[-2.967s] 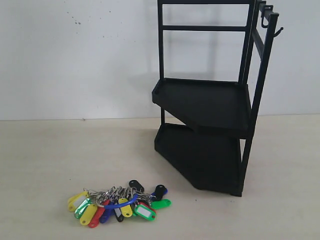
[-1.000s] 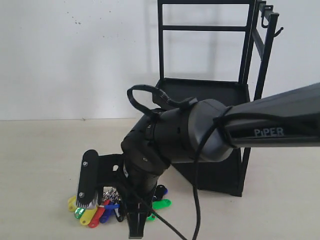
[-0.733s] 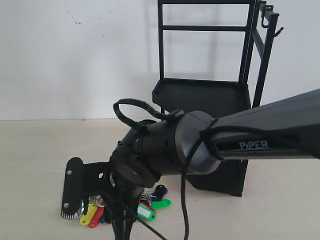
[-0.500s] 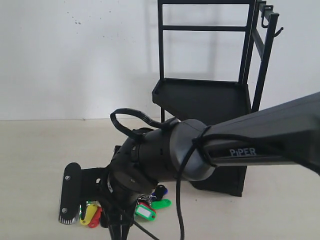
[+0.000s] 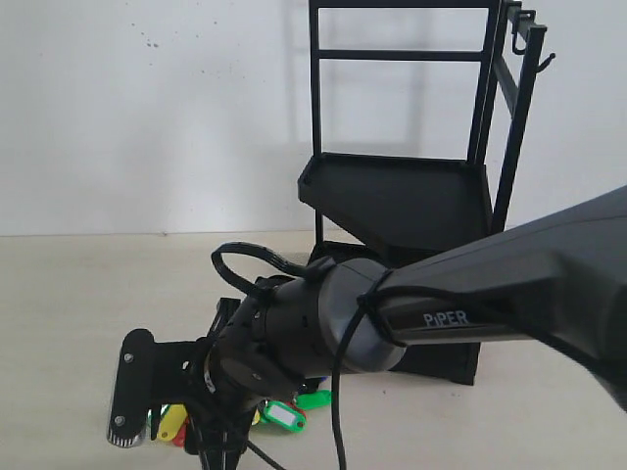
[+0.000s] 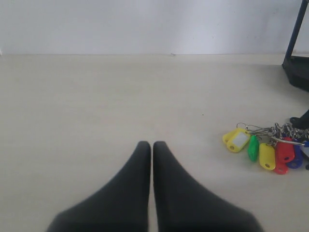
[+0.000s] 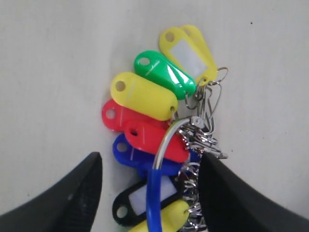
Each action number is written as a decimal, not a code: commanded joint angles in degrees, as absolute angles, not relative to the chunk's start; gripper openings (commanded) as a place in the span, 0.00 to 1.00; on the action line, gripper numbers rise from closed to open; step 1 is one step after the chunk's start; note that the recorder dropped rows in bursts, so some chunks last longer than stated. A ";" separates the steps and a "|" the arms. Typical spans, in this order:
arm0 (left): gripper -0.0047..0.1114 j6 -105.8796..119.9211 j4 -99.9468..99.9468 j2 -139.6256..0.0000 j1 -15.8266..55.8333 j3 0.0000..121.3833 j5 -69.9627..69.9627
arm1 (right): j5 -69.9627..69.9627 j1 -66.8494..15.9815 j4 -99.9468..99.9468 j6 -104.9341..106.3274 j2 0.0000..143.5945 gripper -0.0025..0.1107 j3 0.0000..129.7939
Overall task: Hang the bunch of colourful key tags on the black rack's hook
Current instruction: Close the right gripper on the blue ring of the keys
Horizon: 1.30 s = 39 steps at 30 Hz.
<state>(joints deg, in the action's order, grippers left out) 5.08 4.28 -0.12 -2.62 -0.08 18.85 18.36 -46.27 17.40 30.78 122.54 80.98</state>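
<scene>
Grasp step: right gripper (image 7: 149, 188) spread astride colourful plastic key tag bunch (image 7: 154, 130), nr front edge of tabletop (image 5: 78, 294). Next: pinch blue loop (image 7: 155, 193) & lift to thin upturned hook (image 5: 547, 61) on tall black metal rack (image 5: 411, 196). Left gripper (image 6: 152, 150) pressed together.

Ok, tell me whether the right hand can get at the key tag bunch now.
Probably yes: the right hand is open, its fingers either side of the colourful key tag bunch, with nothing in between.

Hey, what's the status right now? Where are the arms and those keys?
Right tool open, straddling the colourful plastic key tag bunch on the table. Left tool shut, empty. Tall black metal rack, its thin hook bare. Nothing seen in the way.
</scene>
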 commanded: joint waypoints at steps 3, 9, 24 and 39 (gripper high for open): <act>0.08 4.48 4.70 0.00 -2.76 0.00 17.98 | 18.44 -44.53 17.57 29.90 122.62 0.34 81.32; 0.08 4.48 4.70 0.00 -2.76 0.00 17.98 | 18.44 -44.43 17.57 28.91 122.62 0.28 81.32; 0.08 4.48 4.70 0.00 -2.76 0.00 17.98 | 18.23 -44.43 17.57 29.02 122.72 0.28 81.32; 0.08 4.48 4.70 0.00 -2.76 0.00 17.98 | 18.00 -44.20 17.57 29.02 124.25 0.28 81.32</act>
<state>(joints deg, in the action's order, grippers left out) 5.08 4.28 -0.12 -2.62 -0.08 18.85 18.36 -44.58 17.40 29.11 123.36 80.98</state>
